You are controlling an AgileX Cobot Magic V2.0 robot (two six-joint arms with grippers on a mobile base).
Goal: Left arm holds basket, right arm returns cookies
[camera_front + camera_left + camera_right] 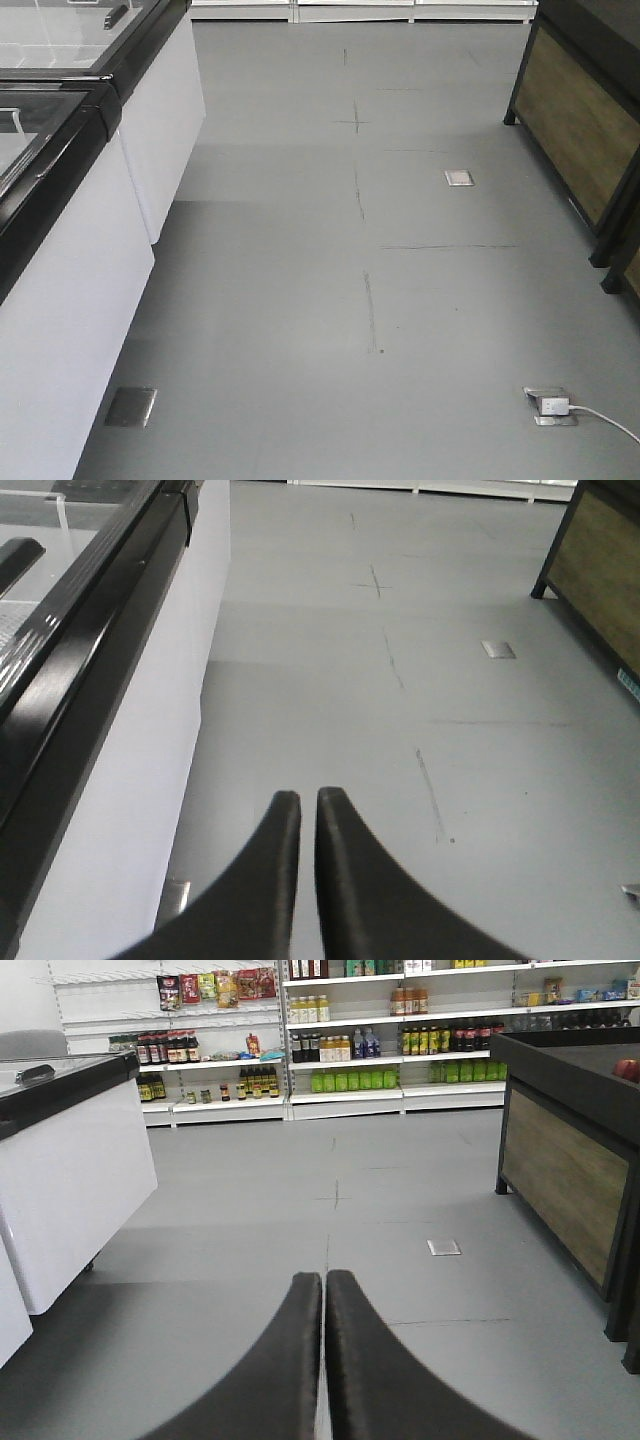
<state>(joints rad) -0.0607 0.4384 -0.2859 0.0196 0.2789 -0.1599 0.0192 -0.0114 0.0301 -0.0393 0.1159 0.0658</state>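
Observation:
The basket and the cookies box are out of view in every frame. My left gripper shows in the left wrist view; its black fingers stand almost together with only a thin gap and hold nothing, above the grey floor beside a white freezer. My right gripper shows in the right wrist view; its black fingers are pressed together and empty, pointing down the aisle toward far shelves. Neither arm shows in the front view.
White chest freezers with black glass lids line the left. A dark wood-panelled display stand is at the right. Floor sockets, a floor hatch and a plugged-in white cable lie on the grey floor. Stocked shelves close the aisle's far end.

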